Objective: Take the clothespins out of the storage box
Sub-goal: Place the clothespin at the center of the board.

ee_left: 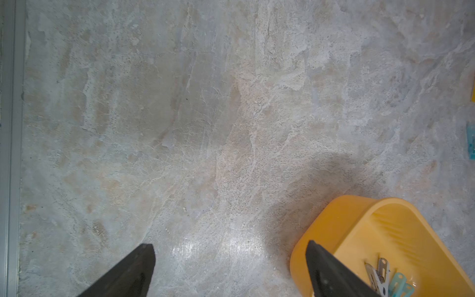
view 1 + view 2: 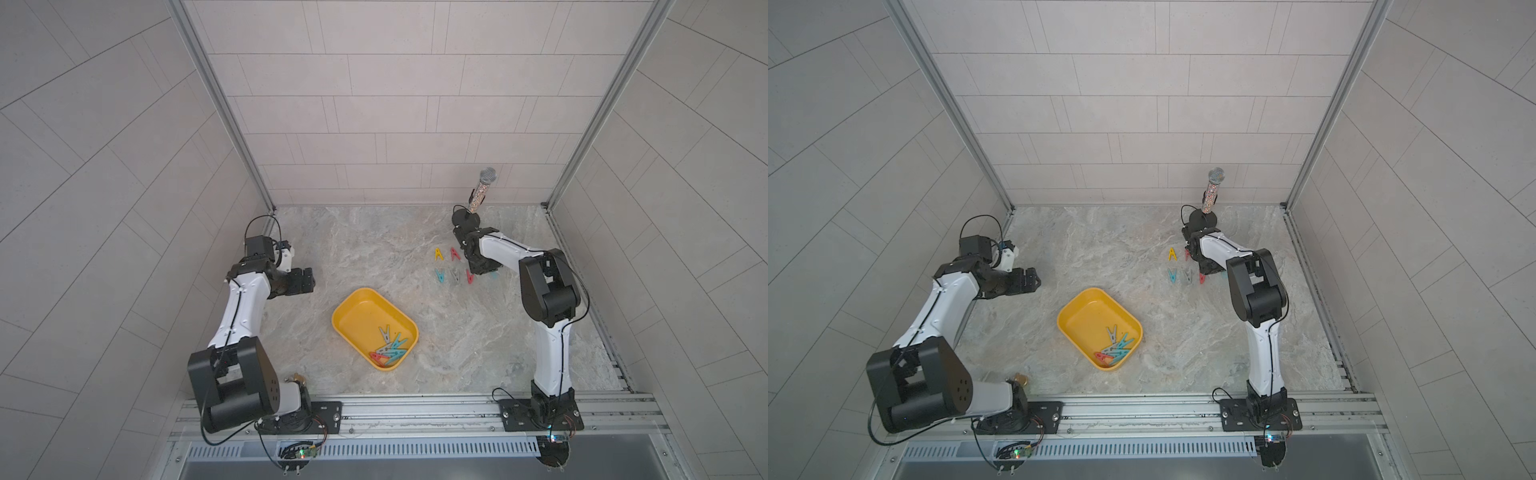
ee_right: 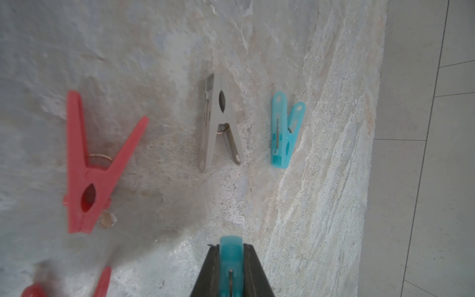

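- My right gripper [image 3: 231, 248] is pinching a teal clothespin [image 3: 227, 257]. Its rounded end pokes out past my fingertips, low over the marbled table [image 3: 295, 205].
- In both top views this gripper hangs at the far right of the table, just right of the pegs laid out there.
- Those pegs lie flat in two short rows, none touching another.
- The farther row holds a yellow clothespin [image 2: 439, 254] and a red clothespin [image 2: 456, 254].
- The nearer row runs left to right: a teal peg [image 2: 439, 275], a grey peg [image 2: 456, 276] and a second red peg [image 2: 470, 276], the one nearest my right gripper.
- My left gripper [image 1: 228, 246] is spread wide with nothing between its fingers. It hovers over bare table on the left side, apart from the box.
- The storage box [image 2: 353, 307] sits near the middle of the table, toward the near edge and turned aslant.
- The clothespins [image 2: 388, 347] left inside it are heaped at its near right end. They are mostly teal, with one grey and one red, and overlap each other.
- My left wrist view catches that same corner, with the grey peg and teal ones against the yellow wall.
- A glittery microphone [image 2: 482, 191] stands upright on a black round stand [image 2: 465, 216] at the far right, just beyond my right wrist.
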Controlling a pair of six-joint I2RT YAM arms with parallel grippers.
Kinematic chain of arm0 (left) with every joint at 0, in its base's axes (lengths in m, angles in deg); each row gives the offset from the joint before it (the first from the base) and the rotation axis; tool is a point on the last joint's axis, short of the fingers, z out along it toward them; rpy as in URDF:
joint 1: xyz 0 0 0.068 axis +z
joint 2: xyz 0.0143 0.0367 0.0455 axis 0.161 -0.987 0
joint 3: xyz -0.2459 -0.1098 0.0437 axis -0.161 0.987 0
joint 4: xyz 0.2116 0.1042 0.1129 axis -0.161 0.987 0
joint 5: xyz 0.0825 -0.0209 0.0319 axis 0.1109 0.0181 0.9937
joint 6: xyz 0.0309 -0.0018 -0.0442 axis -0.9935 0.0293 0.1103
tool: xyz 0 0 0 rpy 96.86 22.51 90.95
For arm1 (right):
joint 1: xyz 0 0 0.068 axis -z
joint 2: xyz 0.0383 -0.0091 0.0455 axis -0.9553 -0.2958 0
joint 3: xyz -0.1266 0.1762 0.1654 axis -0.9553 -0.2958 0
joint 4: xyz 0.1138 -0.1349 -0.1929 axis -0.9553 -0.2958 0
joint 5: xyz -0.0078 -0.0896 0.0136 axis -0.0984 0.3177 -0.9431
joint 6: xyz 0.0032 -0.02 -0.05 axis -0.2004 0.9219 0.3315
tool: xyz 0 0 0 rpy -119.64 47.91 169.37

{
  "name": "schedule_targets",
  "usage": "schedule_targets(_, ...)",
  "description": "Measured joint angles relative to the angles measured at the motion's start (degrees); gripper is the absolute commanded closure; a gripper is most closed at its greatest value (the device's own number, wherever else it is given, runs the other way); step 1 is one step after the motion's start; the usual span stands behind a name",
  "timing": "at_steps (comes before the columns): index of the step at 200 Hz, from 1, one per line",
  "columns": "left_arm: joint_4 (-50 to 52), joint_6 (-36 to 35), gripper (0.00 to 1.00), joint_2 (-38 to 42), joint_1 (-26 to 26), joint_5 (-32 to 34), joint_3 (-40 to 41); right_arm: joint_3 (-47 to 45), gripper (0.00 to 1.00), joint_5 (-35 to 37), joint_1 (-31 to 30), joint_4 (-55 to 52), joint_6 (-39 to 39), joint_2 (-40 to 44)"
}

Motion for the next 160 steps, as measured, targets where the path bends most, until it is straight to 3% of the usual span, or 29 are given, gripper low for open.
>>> schedule_targets(160, 0.0, 0.0, 0.00, 0.3, 0.1, -0.3, 0.0, 0.3, 0.84, 0.2, 0.0, -1.0, 0.3, -2.1)
